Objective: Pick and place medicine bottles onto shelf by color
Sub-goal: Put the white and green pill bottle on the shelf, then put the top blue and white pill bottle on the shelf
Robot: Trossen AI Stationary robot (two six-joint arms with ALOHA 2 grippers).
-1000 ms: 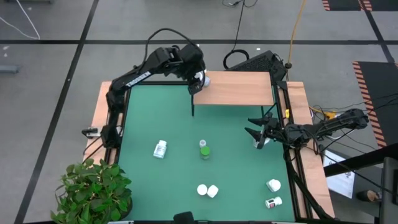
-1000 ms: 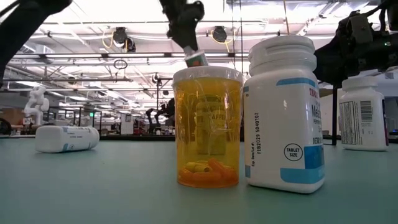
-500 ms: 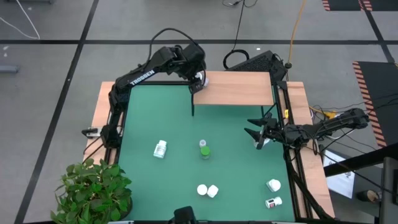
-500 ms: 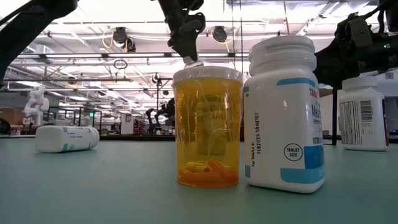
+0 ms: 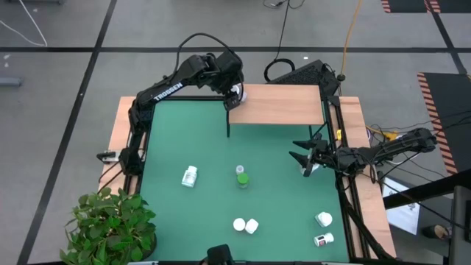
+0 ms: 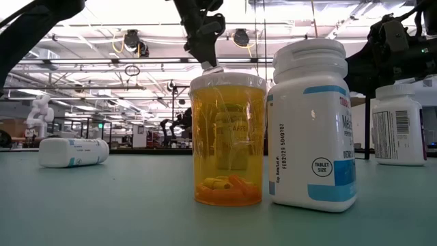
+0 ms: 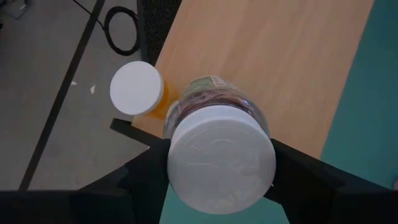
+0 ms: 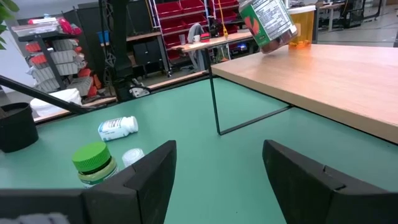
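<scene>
My left gripper (image 5: 234,94) is shut on a medicine bottle (image 7: 217,112) with a white cap and a red-and-green label, over the far left corner of the shelf (image 5: 283,104). An orange bottle (image 7: 138,91) stands on that corner beside it. The right wrist view shows the held bottle (image 8: 267,22) tilted over the board. My right gripper (image 5: 305,156) waits open near the table's right edge with nothing between its fingers. On the green mat are a green-capped bottle (image 5: 241,177), a white bottle (image 5: 190,176) on its side, and a white pair (image 5: 246,225). My left gripper pinches the bottle at its cap end (image 7: 176,168) between its two fingers, one on each side. The fingers slant down from the table's left. The bottle is tilted, cap toward the wrist, base toward the shelf. I cannot tell whether its base touches the board.
Two more white bottles (image 5: 324,218) (image 5: 323,239) lie near the table's near right corner. The shelf stands on thin black legs (image 8: 216,102) over the mat's far right. A potted plant (image 5: 110,228) sits at the near left corner. The mat's middle (image 5: 221,147) is occupied.
My left gripper has sunk slightly with the bottle toward the shelf's far left corner, then kept still over the last half second.
</scene>
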